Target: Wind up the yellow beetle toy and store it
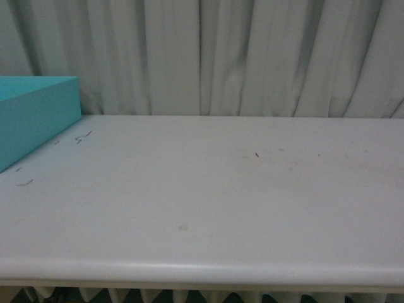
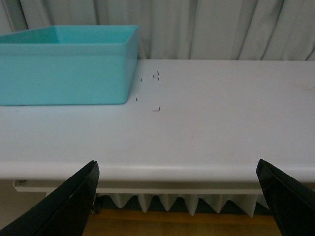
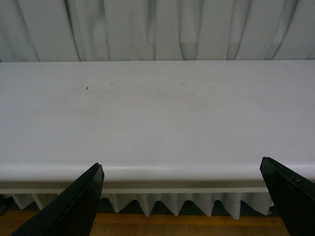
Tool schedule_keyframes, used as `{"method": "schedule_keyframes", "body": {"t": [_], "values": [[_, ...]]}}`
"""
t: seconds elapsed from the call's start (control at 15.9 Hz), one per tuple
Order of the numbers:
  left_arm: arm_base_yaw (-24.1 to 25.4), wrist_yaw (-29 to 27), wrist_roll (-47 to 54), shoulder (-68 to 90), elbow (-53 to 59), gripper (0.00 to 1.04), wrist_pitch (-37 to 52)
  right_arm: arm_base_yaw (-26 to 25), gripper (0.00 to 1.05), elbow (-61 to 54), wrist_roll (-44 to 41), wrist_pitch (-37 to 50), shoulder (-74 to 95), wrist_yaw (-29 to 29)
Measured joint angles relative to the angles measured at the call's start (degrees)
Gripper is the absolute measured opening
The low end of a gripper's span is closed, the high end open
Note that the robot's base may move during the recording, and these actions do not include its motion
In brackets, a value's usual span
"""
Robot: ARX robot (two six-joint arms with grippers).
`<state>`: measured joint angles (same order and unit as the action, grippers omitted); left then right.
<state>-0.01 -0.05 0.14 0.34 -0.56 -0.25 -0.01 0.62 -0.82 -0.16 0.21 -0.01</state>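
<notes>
Here both claws, left gripper (image 2: pixel 177 196) and right gripper (image 3: pixel 181 196), gape wide over the white table (image 1: pixel 208 202), near a blue box (image 2: pixel 64 73).

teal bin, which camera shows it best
The left wrist view: the teal bin shows nearly whole there, with its front wall, rim and part of the inside, standing on the white table. The front view catches only one corner at the frame's left edge. The right wrist view shows none of it.

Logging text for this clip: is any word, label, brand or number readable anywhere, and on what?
None readable.
Teal bin: plain walls, no label or brand.
White table: only small dark marks, too small to read as characters.
Both grippers, left and right: no markings.
</notes>
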Motion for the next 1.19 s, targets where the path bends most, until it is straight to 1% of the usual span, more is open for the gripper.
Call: {"method": "schedule_keyframes", "body": {"t": [1.19], "values": [[0.0,0.02,0.02,0.0,0.0,0.98,0.02,0.0,0.98,0.0,0.2,-0.15,-0.02,0.02]]}}
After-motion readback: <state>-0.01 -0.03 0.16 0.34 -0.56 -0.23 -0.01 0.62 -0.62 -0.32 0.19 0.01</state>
